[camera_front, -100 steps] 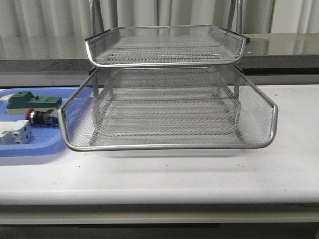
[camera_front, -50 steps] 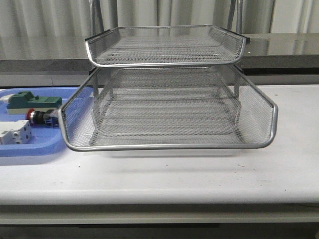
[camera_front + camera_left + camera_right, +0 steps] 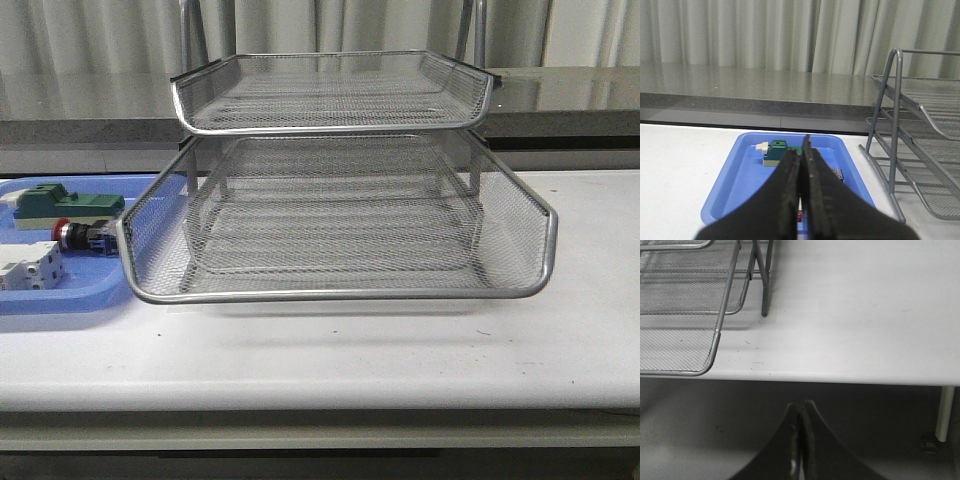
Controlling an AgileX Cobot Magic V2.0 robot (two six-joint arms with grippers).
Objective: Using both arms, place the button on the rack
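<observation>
Your button point(image 3: 78, 236) lies on its side in the blue tray point(image 3: 60, 298) at the left end of the white surface point(image 3: 400, 350), red head pointing left, just beside the rack's point(image 3: 340, 215) lower left corner. A green block point(image 3: 62, 203) sits behind it in the tray and a white block point(image 3: 32, 270) in front of it, each near but apart from it. The rack stands mid-surface with 2 mesh tiers clearly in view, the lower one pulled forward.

Your left claw point(image 3: 801, 165) is clenched on nothing, fingers pressed together, and hangs in front of the tray facing the green block. Your right claw point(image 3: 801, 432) is also clenched and bare, hanging off the front edge of the surface near the rack's right front corner.
</observation>
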